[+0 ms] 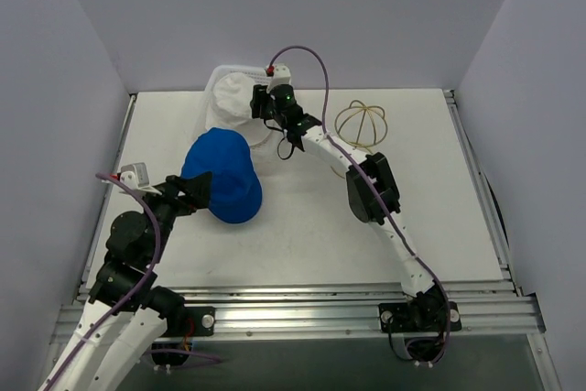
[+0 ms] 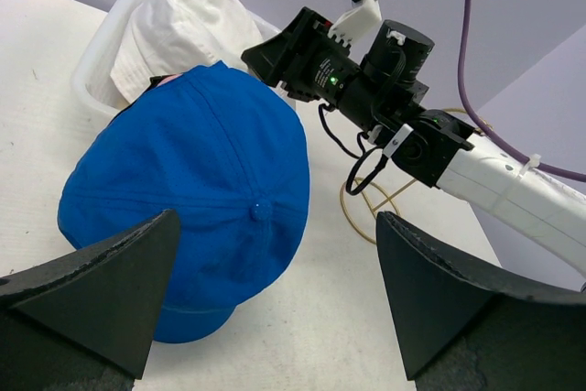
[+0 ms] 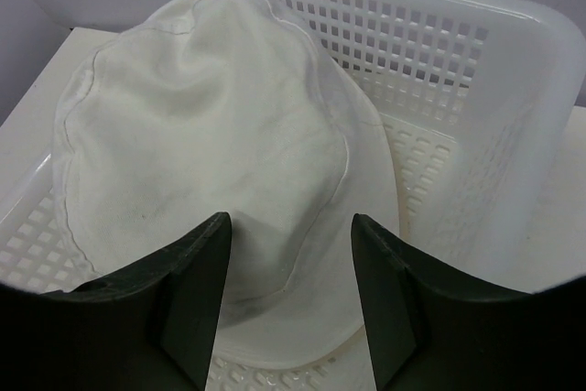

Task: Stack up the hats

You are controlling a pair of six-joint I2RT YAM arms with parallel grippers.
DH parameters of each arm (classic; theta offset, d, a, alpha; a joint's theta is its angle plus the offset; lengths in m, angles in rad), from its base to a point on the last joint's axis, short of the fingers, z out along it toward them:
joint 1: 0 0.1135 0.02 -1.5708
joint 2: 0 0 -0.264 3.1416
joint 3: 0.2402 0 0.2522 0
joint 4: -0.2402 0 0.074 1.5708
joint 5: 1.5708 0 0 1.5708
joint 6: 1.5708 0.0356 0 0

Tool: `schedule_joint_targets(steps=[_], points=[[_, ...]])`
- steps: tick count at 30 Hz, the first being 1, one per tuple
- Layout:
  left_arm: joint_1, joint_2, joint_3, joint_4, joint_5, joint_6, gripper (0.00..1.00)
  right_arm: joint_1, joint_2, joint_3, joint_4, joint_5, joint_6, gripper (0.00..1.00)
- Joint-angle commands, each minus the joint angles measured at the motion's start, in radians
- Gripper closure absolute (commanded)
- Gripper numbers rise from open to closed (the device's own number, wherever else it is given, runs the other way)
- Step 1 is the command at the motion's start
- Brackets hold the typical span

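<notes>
1. Off-white hat (image 3: pixel 201 135) lies in the basket (image 3: pixel 476 61), directly under your right gripper (image 3: pixel 290 222); jaws half-spread, straddling its crown.
2. Left gripper (image 2: pixel 275 217), spread wide, faces the blue cap (image 2: pixel 192 180) on the bench (image 1: pixel 366 226).

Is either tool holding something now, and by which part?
Nothing is held. The left tool stands open near the blue cap; the right tool hangs open over the white hat.

Near-centre table (image 1: pixel 302 235) lies free — blue cap (image 1: pixel 222 176), basket (image 3: pixel 549 43) and wire frame (image 1: pixel 360 123) block farther back.
</notes>
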Motion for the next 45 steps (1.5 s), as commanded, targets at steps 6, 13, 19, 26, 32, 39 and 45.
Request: schedule_joint_targets(steps=[6,13,19,26,32,39,45], points=[[-0.005,-0.021,-0.002,0.029,-0.013,-0.002,0.03,0.006,0.012,0.064,0.035,-0.016,0.026,0.54],[-0.005,-0.032,-0.003,0.025,-0.022,-0.001,0.03,0.006,0.009,0.057,0.069,-0.064,0.034,0.81],[-0.005,-0.038,-0.002,0.018,-0.023,-0.002,0.03,0.008,-0.009,0.053,0.094,-0.086,0.027,1.0],[-0.004,-0.049,-0.008,0.016,-0.033,-0.002,0.03,0.011,-0.084,0.06,0.112,-0.103,-0.009,1.0],[-0.005,-0.039,-0.014,0.022,-0.04,-0.002,0.03,0.014,-0.124,0.139,0.108,-0.154,-0.035,1.0],[-0.005,-0.045,-0.008,0.01,-0.042,-0.001,0.03,0.018,-0.213,0.16,0.089,-0.122,-0.088,1.0],[-0.007,-0.053,-0.008,0.007,-0.042,-0.001,0.03,0.015,-0.282,0.166,0.084,-0.102,-0.138,1.0]])
